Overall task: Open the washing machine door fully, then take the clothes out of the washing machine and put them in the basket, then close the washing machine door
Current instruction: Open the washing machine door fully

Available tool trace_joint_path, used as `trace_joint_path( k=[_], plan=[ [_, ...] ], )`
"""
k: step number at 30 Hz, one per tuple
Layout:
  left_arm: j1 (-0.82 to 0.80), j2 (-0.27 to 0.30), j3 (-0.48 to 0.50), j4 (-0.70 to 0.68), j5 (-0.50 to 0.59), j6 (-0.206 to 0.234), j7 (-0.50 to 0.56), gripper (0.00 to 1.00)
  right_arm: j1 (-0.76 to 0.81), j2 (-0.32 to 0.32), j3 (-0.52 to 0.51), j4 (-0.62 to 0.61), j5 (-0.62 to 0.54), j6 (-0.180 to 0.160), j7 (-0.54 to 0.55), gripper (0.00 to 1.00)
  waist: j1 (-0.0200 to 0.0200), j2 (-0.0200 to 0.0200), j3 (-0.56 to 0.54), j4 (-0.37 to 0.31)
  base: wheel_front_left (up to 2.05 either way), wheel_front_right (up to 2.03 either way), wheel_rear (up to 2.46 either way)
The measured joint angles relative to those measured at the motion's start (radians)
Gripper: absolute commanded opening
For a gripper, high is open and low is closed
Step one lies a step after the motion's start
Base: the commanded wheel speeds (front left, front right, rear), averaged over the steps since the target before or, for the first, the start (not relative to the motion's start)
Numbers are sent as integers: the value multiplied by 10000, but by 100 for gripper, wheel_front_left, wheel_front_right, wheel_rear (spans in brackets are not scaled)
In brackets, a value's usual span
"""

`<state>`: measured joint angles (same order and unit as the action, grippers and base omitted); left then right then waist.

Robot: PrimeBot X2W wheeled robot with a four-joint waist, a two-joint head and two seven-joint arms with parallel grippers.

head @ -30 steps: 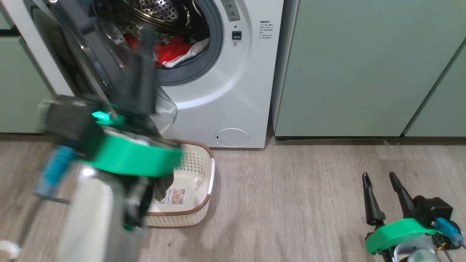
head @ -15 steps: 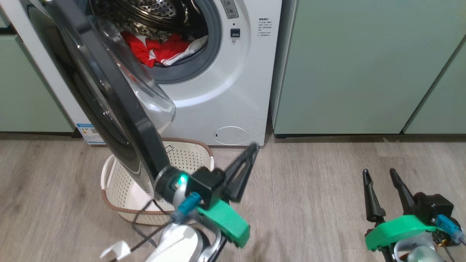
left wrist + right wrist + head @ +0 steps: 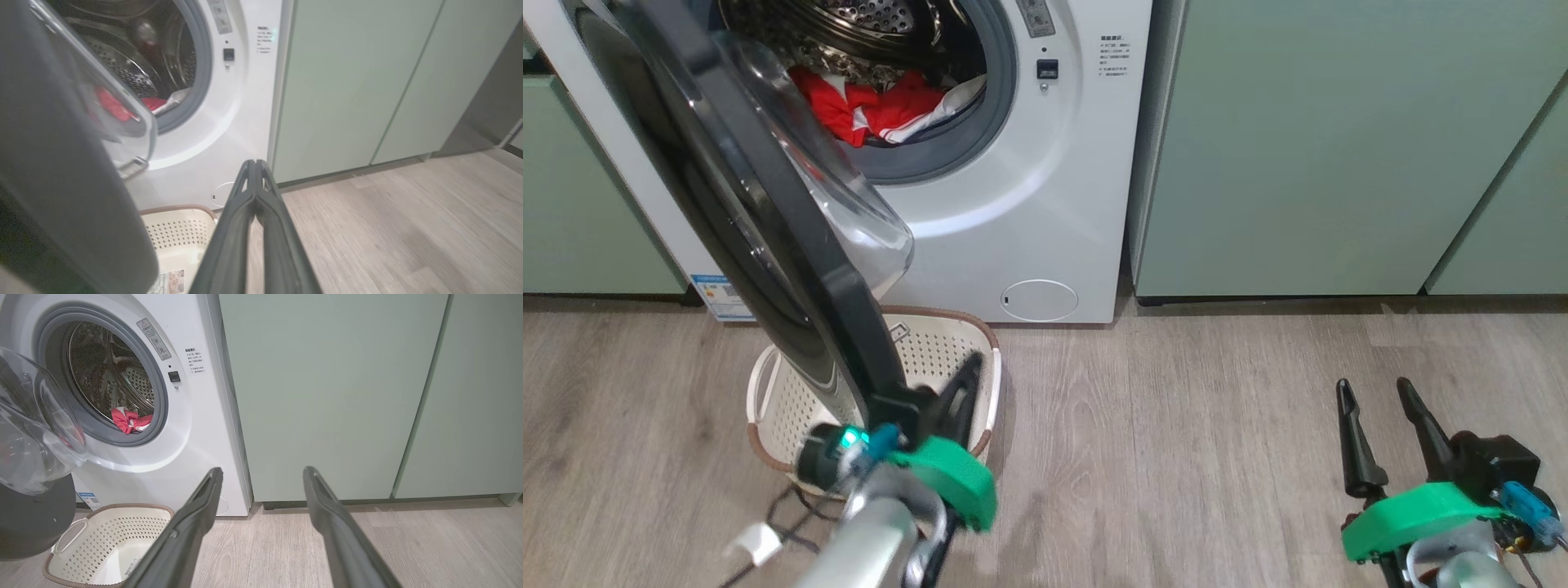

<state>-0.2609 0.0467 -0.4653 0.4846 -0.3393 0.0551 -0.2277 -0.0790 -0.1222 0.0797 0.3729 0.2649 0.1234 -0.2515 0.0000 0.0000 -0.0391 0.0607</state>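
My left hand [image 3: 970, 365] is closed, its two dark fingers pressed together with nothing between them, pointing up over the near right part of the basket [image 3: 935, 347]. It hangs just beside the lower edge of the washing machine door [image 3: 768, 220]; I cannot tell whether my wrist touches the black rim. In the left wrist view the closed fingers [image 3: 255, 171] aim toward the white front of the washing machine [image 3: 1029, 204], with the door's dark rim [image 3: 61, 183] close on the left. The door stands swung out toward me, its clear bowl-shaped window bulging toward the drum opening, and it overhangs the basket, which sits on the wooden floor [image 3: 1176, 425] in front of the machine. The clothes [image 3: 882, 110] lie in the drum at the gasket's lower lip, red with white panels. My right hand [image 3: 1374, 390] is low over the floor, well apart from the machine, its fingers spread wide and holding nothing, facing the pale green cabinets [image 3: 1298, 147].
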Motion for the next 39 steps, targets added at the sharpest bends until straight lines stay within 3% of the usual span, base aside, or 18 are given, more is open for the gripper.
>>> trace_joint_path(
  k=[12,22,32,39],
  plan=[
    [-456,-59,1582,533,-397,115,-203,0,0,2,2,2,-12,0,0,100,0,0,65,194,0,0,0],
    [-255,-190,1987,309,-357,159,-247,0,1,2,4,27,-12,0,0,100,0,0,74,559,0,0,0],
    [135,-79,2648,286,33,244,-267,0,4,81,115,102,6,0,0,100,0,0,-65,1450,0,0,0],
    [155,332,3559,525,54,259,-268,0,6,184,186,132,23,0,0,100,0,0,-151,2094,0,0,0]
  ],
)
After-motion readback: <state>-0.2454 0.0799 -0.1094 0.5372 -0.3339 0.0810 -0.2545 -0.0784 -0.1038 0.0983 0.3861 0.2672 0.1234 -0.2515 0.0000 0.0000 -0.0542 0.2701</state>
